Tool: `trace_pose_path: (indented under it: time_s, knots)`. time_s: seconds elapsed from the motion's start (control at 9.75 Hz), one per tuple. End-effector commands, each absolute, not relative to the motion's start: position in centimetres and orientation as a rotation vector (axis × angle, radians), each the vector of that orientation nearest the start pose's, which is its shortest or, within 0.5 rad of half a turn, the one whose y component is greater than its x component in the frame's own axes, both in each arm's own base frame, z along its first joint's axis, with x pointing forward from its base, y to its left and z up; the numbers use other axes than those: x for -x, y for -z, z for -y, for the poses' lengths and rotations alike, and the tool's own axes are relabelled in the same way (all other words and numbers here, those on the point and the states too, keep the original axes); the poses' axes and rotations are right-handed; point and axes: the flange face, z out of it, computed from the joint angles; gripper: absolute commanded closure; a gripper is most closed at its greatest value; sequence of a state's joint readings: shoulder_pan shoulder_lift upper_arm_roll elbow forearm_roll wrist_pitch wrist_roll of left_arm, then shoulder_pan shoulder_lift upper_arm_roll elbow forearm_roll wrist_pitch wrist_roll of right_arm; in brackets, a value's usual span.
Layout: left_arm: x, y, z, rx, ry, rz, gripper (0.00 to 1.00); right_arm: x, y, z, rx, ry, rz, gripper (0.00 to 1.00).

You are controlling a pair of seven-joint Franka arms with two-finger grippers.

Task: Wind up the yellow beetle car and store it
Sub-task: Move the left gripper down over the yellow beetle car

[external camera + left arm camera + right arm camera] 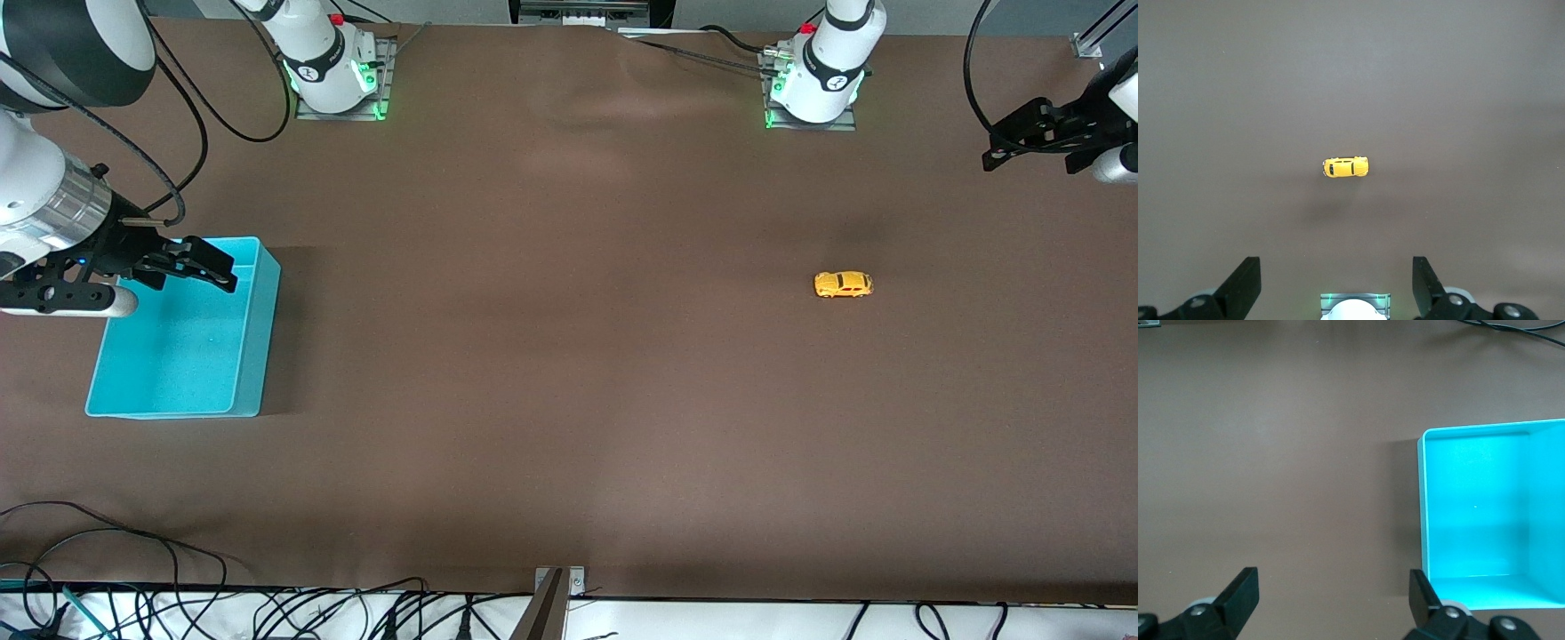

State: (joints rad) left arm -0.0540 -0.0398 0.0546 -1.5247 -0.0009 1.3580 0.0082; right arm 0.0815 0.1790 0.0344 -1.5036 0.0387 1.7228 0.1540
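The yellow beetle car [843, 284] stands alone on the brown table toward the left arm's end, and it also shows in the left wrist view [1345, 167]. My left gripper [994, 142] hangs open in the air over the tabletop between the car and the left arm's base, well apart from the car; nothing is between its fingers [1335, 267]. The turquoise bin [187, 356] sits empty at the right arm's end. My right gripper [229, 274] hovers open over the tabletop beside the bin, on the side toward the table's middle, holding nothing [1331, 577]. The bin's inside [1485, 520] is bare.
Both arm bases [333, 76] [813, 84] stand along the table's edge farthest from the front camera. Loose cables [178, 604] and a metal bracket [556, 591] line the edge nearest that camera. Brown tabletop stretches between the bin and the car.
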Motion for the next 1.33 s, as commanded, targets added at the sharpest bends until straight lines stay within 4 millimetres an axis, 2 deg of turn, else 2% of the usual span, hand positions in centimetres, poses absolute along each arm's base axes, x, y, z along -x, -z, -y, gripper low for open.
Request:
trace_pose_path:
  time_s: [0.0, 0.1, 0.51, 0.62, 0.82, 1.23]
  knots:
    - [-52.7, -63.5, -1.5, 3.133, -0.25, 0.043, 0.0, -61.5, -56.8, -7.4, 3.077, 0.044, -0.079, 0.0]
    - [-53.4, -62.1, -2.0, 3.132, -0.241, 0.06, 0.0, -61.5, -56.9, -7.4, 3.077, 0.046, -0.079, 0.0]
    - [-53.9, -55.2, -3.3, 3.027, -0.334, 0.055, 0.0, -61.5, -56.9, -7.4, 3.075, 0.046, -0.082, 0.0]
    - [-54.0, -54.6, -3.4, 3.026, -0.327, 0.059, 0.0, -61.4, -57.0, -7.4, 3.075, 0.048, -0.082, 0.0]
    - [-53.8, -52.4, -3.3, 3.025, -0.355, 0.05, 0.0, -61.4, -57.0, -7.4, 3.074, 0.048, -0.082, 0.0]
    - [-52.4, -44.7, -2.9, 3.042, -0.392, 0.025, 0.0, -61.4, -57.1, -7.1, 3.079, 0.05, -0.081, 0.0]
